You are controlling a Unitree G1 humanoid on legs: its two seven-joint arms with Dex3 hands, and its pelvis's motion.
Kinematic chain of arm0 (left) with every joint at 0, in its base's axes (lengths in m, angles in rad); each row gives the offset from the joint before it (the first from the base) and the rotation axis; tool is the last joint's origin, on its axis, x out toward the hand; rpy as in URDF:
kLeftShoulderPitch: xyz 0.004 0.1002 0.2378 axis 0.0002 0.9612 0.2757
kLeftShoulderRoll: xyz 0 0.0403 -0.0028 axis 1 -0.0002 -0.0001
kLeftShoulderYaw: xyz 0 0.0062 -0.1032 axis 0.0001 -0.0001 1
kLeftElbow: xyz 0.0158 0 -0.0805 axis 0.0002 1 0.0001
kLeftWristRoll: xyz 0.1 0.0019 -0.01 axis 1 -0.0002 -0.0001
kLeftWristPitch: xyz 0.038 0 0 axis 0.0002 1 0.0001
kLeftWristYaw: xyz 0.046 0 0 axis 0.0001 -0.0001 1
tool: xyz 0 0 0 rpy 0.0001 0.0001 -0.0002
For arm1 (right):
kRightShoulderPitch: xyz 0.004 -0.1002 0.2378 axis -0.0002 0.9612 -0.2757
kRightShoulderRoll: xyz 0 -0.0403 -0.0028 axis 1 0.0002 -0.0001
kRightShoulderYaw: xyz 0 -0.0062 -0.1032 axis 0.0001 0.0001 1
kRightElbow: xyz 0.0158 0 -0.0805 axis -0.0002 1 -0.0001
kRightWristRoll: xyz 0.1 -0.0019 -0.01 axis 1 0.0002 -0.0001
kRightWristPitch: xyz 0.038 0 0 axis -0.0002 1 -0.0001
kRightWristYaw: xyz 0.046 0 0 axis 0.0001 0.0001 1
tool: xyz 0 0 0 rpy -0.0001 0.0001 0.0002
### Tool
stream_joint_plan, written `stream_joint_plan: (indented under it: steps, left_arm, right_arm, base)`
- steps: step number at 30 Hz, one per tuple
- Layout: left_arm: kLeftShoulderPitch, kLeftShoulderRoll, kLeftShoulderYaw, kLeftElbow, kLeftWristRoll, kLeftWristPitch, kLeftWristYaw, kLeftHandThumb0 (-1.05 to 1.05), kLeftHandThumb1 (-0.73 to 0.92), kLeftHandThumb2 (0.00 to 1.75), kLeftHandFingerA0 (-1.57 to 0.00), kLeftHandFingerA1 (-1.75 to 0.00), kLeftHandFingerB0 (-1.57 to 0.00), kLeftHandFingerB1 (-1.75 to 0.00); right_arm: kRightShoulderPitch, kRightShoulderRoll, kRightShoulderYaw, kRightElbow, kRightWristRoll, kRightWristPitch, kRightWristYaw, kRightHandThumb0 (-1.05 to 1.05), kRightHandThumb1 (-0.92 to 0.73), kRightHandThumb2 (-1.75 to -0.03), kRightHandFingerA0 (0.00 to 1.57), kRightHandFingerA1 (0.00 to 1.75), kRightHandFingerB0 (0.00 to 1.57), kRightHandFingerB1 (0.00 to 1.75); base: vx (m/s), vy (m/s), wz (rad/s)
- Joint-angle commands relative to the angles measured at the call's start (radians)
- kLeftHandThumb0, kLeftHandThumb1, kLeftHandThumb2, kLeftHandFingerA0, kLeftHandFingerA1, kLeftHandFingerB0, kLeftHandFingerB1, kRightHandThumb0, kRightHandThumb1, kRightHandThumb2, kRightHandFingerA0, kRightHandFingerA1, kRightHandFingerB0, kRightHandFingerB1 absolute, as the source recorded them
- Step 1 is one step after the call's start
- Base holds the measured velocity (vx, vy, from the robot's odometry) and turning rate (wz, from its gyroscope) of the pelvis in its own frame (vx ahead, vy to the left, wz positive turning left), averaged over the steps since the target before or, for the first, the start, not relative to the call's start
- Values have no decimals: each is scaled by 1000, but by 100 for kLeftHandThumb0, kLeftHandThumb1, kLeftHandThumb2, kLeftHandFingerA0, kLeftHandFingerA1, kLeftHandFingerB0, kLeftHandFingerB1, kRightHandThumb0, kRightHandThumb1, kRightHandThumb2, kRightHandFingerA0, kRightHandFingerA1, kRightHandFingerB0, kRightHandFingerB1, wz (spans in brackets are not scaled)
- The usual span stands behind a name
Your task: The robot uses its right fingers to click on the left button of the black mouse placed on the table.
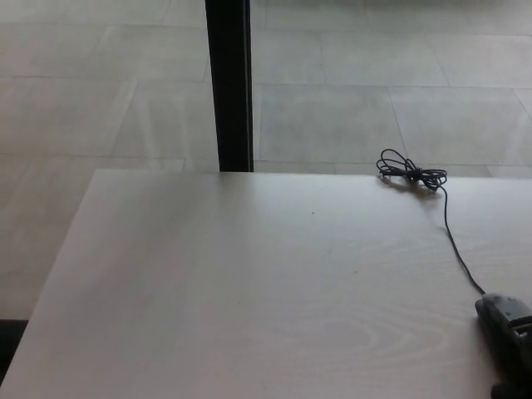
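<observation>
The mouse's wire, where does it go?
In the head view the black cable runs from the dark shape at the table's bottom right corner up to the far edge, ending in a coiled bundle right of the black post.

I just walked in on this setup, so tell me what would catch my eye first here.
Most striking is the wide pale table, nearly bare. A black cable runs from a bundled coil at the far right edge down to the mouse at the lower right corner, cut off by the picture's edge. Behind the table stands a dark post against the tiled floor.
</observation>
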Motion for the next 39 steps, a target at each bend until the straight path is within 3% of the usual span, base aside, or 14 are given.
stream_joint_plan:
  steps: [1,7,8,9,11,12,13,14,20,21,22,23,32,39]
  left_arm:
    - [5,24,1,-11,-9,-3,-16,-91,92,80,-49,-63,-47,-49]
    - [-4,23,-2,4,-3,-7,-3,-92,92,81,-49,-62,-46,-48]
    - [-2,23,0,0,-7,-5,-9,-91,92,78,-49,-60,-47,-48]
    - [-1,24,3,1,-10,-3,-12,-92,92,81,-50,-60,-47,-45]
    - [-2,25,6,-5,-14,4,-11,-92,92,81,-49,-59,-48,-46]
    - [2,25,-2,-7,-4,-11,-8,-92,92,78,-48,-59,-47,-48]
    - [1,26,-2,-6,-4,-8,-9,-91,92,78,-47,-59,-47,-48]
    - [0,29,-3,-6,-4,-4,-10,-91,92,78,-48,-59,-47,-48]
    - [-8,31,6,1,-14,-2,-22,-91,92,81,-50,-61,-44,-47]
    - [-11,29,5,1,-12,-6,-15,-91,92,79,-50,-60,-47,-49]
    - [-13,29,13,1,-20,1,-17,-92,92,80,-50,-60,-46,-46]
    - [-10,29,11,0,-17,-2,-20,-92,92,78,-47,-59,-46,-48]
    - [-9,25,2,-7,-4,-13,6,-90,92,83,-57,-61,-46,-47]
    - [-6,28,0,1,-2,-15,-5,-94,92,79,-50,-57,-47,-48]
  right_arm:
    - [90,-24,56,77,-72,29,14,-80,-87,-67,27,53,45,36]
    - [135,-9,24,69,-8,43,68,-79,-88,-67,23,48,41,33]
    - [139,-2,15,68,12,43,91,-77,-70,-104,15,53,28,47]
    - [142,3,13,73,17,42,93,-83,-80,-75,19,49,36,36]
    - [143,26,7,104,34,38,85,-76,-87,-66,21,45,37,32]
    - [145,30,-1,109,51,24,92,-76,-88,-67,23,46,37,33]
    - [148,34,-11,108,66,15,93,-75,-67,-98,20,53,30,46]
    - [152,38,-22,105,84,7,99,-75,-69,-102,16,52,28,47]
    - [147,51,-35,109,97,10,111,-76,-70,-103,17,51,30,47]
    - [153,51,-38,100,104,-4,107,-76,-88,-64,22,45,40,32]
    - [154,51,-34,99,101,-6,107,-76,-87,-64,22,45,40,33]
    - [157,52,-35,92,105,-5,117,-76,-68,-101,18,53,32,48]
    - [134,30,-26,69,112,-12,193,-77,-70,-102,13,52,27,46]
    - [53,-36,-89,28,106,-13,155,-76,-70,-99,16,51,24,44]
  base:
    - [0,0,0]
    - [0,0,0]
    - [0,0,0]
    - [0,0,0]
    - [0,0,0]
    - [0,0,0]
    - [0,0,0]
    - [0,0,0]
    - [0,0,0]
    - [0,0,0]
    - [0,0,0]
    - [0,0,0]
    - [0,0,0]
    - [0,0,0]
